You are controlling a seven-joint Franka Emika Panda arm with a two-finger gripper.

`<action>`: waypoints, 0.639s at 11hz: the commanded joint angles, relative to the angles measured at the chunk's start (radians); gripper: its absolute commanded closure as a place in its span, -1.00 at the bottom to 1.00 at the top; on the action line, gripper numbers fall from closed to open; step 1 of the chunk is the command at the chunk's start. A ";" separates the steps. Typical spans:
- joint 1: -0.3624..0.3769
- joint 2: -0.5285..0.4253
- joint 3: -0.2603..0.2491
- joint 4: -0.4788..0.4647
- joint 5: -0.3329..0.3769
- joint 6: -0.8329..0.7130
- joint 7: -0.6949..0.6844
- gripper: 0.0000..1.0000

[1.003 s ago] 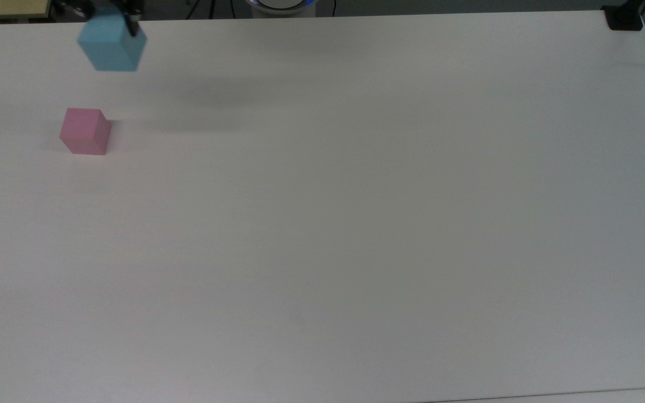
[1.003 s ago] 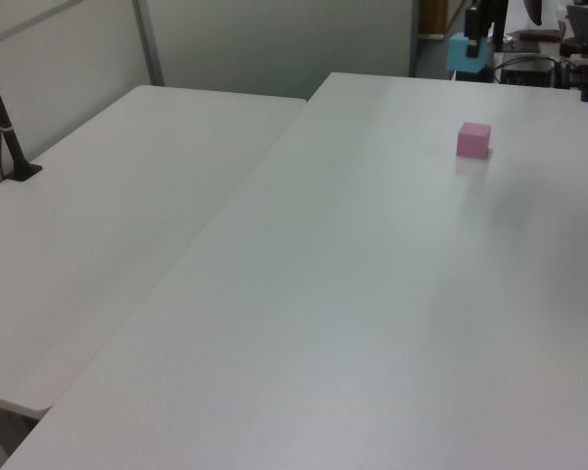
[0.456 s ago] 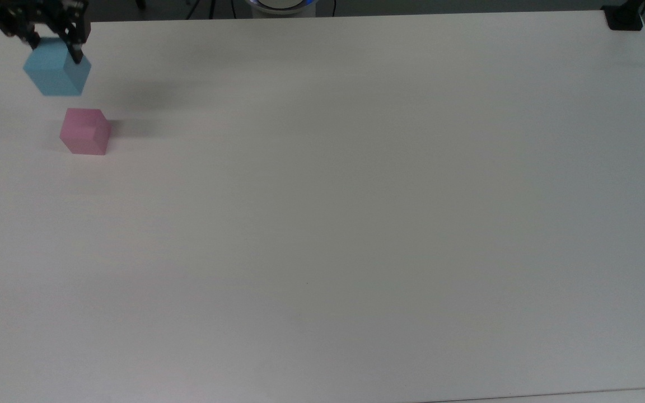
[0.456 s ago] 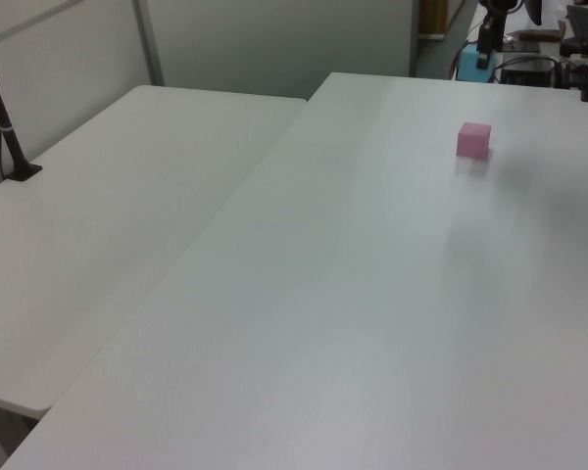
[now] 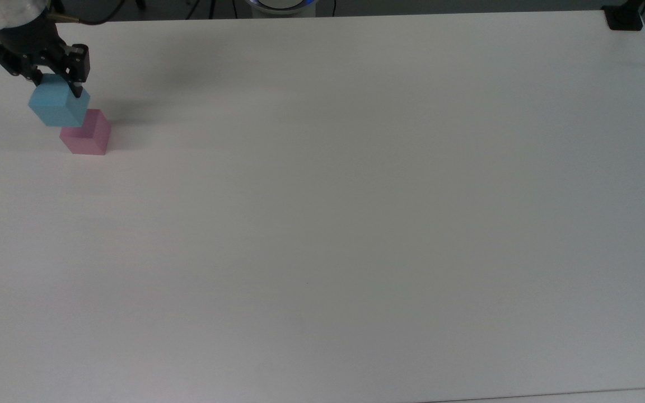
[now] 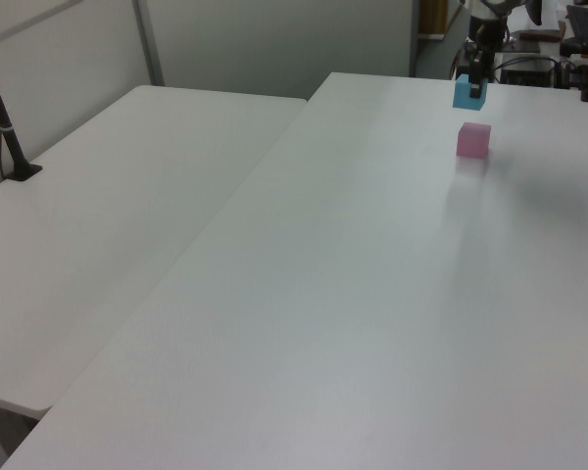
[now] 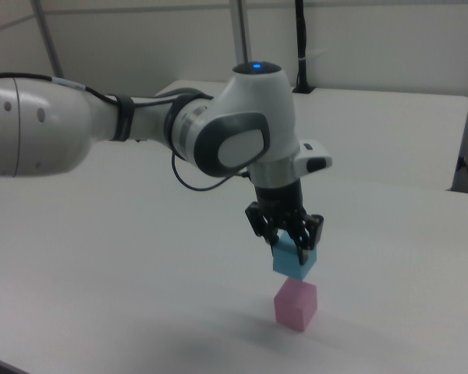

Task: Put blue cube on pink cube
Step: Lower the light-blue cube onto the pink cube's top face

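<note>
The blue cube [image 7: 294, 260] hangs in the air, pinched between the fingers of the tool [image 7: 289, 241], directly above the pink cube [image 7: 296, 305] with a small gap between them in the right view, where the pink cube sits lowest and nearest on the white worktop [image 7: 140, 257]. In the top view the blue cube [image 5: 57, 106] overlaps the upper left corner of the pink cube [image 5: 85, 134] near the top view's left edge, the tool [image 5: 49, 83] clamped on it from above; in the left view the blue cube [image 6: 467, 93] floats just above and slightly to the left view's left of the pink cube [image 6: 473, 140], and beyond them the white arm [image 7: 140, 128] reaches back over the worktop.
</note>
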 commanded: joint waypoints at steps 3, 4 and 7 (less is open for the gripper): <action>-0.038 -0.022 -0.003 -0.087 -0.030 0.067 -0.055 0.70; -0.038 -0.022 -0.001 -0.105 -0.036 0.085 -0.055 0.70; -0.037 -0.019 -0.001 -0.122 -0.036 0.111 -0.043 0.70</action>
